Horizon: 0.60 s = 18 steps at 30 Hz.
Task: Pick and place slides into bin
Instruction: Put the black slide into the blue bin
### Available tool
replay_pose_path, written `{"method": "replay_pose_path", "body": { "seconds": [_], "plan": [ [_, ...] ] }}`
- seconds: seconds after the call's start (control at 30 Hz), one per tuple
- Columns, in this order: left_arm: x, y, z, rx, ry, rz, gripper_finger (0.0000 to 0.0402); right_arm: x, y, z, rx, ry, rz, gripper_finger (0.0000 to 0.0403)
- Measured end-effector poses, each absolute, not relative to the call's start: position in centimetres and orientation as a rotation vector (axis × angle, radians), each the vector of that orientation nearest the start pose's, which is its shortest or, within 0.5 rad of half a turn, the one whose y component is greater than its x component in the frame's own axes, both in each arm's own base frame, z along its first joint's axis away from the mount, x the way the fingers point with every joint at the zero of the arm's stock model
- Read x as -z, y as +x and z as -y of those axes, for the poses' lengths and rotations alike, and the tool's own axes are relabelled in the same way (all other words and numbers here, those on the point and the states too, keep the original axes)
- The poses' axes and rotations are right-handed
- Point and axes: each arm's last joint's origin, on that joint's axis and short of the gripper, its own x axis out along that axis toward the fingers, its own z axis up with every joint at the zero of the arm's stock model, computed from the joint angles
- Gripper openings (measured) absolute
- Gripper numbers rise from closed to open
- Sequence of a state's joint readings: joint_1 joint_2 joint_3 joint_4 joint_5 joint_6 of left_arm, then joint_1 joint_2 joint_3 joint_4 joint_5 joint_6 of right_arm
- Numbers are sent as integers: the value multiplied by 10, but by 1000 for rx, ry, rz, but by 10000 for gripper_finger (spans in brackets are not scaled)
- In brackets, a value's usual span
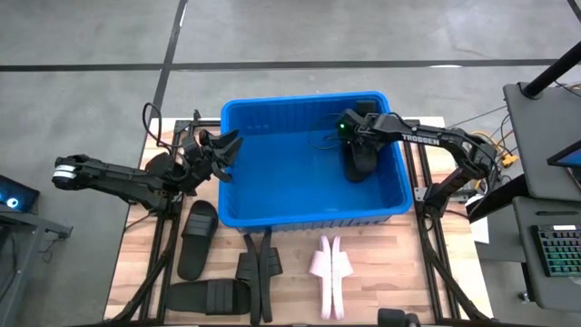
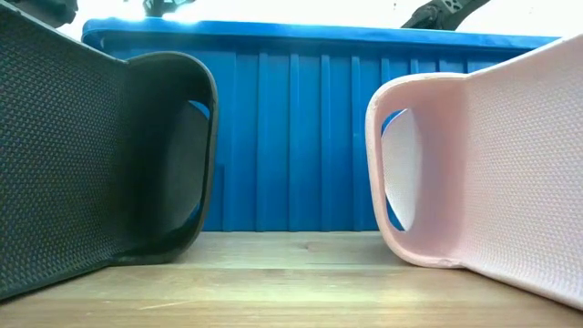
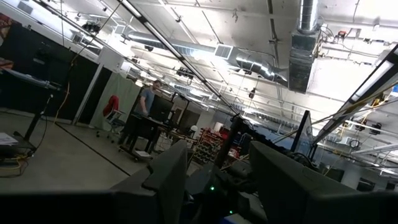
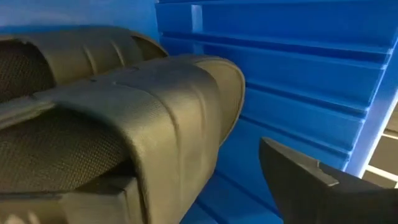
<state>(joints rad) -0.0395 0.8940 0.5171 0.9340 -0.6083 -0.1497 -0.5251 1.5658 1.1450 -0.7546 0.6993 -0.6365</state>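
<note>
The blue bin (image 1: pixel 272 195) stands at the table's middle. My right gripper (image 1: pixel 357 150) reaches down inside it at its right end, open. A black slide (image 4: pixel 124 118) lies close beside it on the bin's floor (image 1: pixel 361 165). One finger (image 4: pixel 311 180) stands clear of the slide; the slide hides the other finger. My left gripper (image 1: pixel 223 148) hangs open and empty over the bin's left rim, tipped upward. On the table lie two black slides (image 1: pixel 198 238) (image 1: pixel 209 295), a black pair on edge (image 1: pixel 257 272) and a pink pair on edge (image 1: pixel 329 272). My right gripper: I cannot tell whether it touches the black slide. Blue bin wall shows between the visible finger (image 4: pixel 311 180) and the slide's strap (image 4: pixel 205 106). The slide hides the other finger.
In the low view a black slide (image 2: pixel 109 155) and a pink slide (image 2: pixel 483 173) stand close to the camera in front of the bin's ribbed wall (image 2: pixel 291 137). A desk with a keyboard (image 1: pixel 554 245) stands right of the table. A person stands far off in the room (image 3: pixel 146 102).
</note>
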Motion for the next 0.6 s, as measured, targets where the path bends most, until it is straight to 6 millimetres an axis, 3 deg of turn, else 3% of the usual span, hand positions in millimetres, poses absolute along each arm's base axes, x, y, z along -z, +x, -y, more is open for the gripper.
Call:
{"method": "replay_pose_path", "body": {
  "seconds": [0.3,0.6],
  "plan": [
    [-323,183,-9,-513,-322,576,160,-239,252,165,546,-541,-1525,288],
    [-323,183,-9,-513,-322,576,160,-235,244,160,510,-502,-1609,286]
  ]
}}
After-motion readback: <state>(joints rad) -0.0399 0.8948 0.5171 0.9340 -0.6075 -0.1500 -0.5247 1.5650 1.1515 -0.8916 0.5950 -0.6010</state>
